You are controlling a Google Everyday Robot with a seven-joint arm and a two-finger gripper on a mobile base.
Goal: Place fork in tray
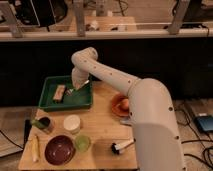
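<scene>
The green tray (50,104) sits at the back left of the wooden table. A tan block (59,92) lies in its left half. My gripper (74,90) hangs at the end of the white arm (107,75), low over the middle of the tray, just right of the block. A small pale glint at the gripper tip may be the fork (69,92), but I cannot make out its shape or whether it is held.
A dark-red bowl (60,149), a green cup (82,143), a white cup (72,123), a dark cup (44,123) and a pale yellow stick (35,148) stand in front of the tray. An orange bowl (120,104) and a brush (121,146) lie to the right.
</scene>
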